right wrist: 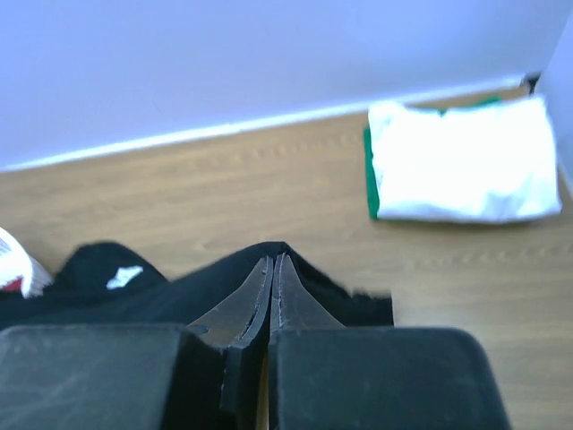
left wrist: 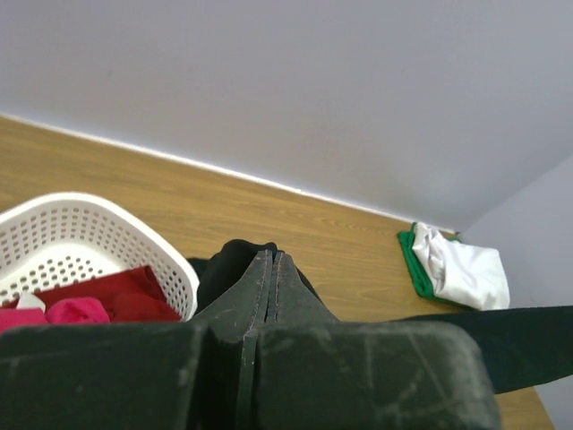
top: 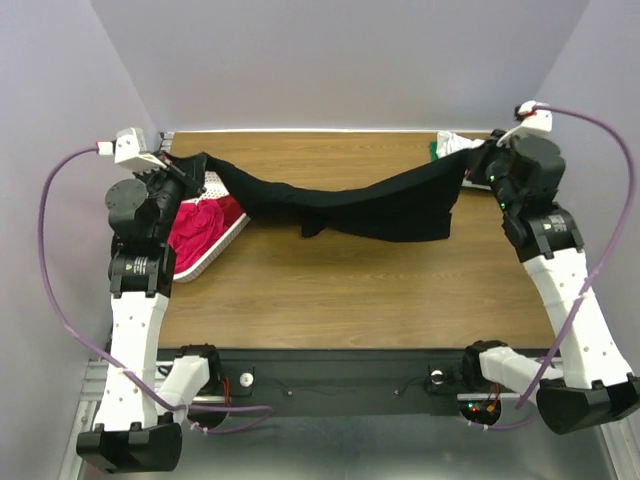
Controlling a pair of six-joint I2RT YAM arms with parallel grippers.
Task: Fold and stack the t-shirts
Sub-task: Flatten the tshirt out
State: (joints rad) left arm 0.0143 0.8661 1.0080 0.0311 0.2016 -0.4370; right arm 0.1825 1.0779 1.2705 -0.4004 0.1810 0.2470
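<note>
The large black t-shirt [top: 372, 205] hangs stretched between my two grippers above the wooden table. My left gripper [top: 197, 163] is shut on its left end, over the basket; the cloth shows past the tips in the left wrist view [left wrist: 228, 264]. My right gripper [top: 478, 160] is shut on its right end; the cloth shows in the right wrist view [right wrist: 134, 291]. A folded white t-shirt [right wrist: 461, 161] lies on a folded green one [right wrist: 369, 175] at the far right corner [top: 450, 144]. Pink and red t-shirts [top: 200, 225] lie in the basket.
A white oval lattice basket [top: 215, 250] stands at the table's left edge, also in the left wrist view [left wrist: 81, 228]. Grey walls close in the back and both sides. The table's dark front rail [top: 340, 370] runs between the arm bases.
</note>
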